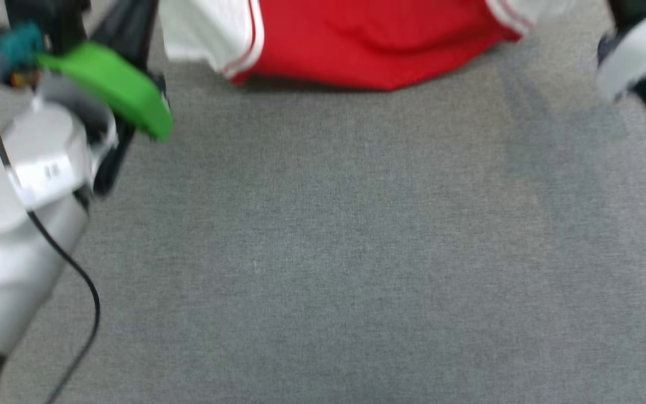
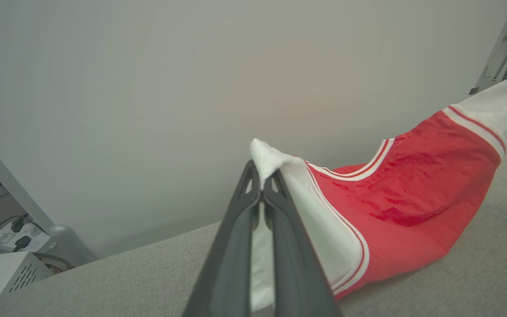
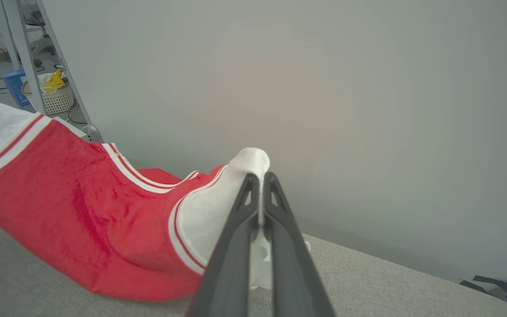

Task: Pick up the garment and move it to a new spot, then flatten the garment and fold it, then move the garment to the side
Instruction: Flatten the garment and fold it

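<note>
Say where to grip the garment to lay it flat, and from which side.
By the two white sleeve ends, each from its outer side, as the left gripper and right gripper hold the garment now: its red body hangs spread between them.

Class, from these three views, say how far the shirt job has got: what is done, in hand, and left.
Done: the pick-up; left hand and right hand are each shut on a white sleeve of the garment. In hand: carrying it, red body sagging onto the grey surface. Left: flattening, folding, moving aside.
</note>
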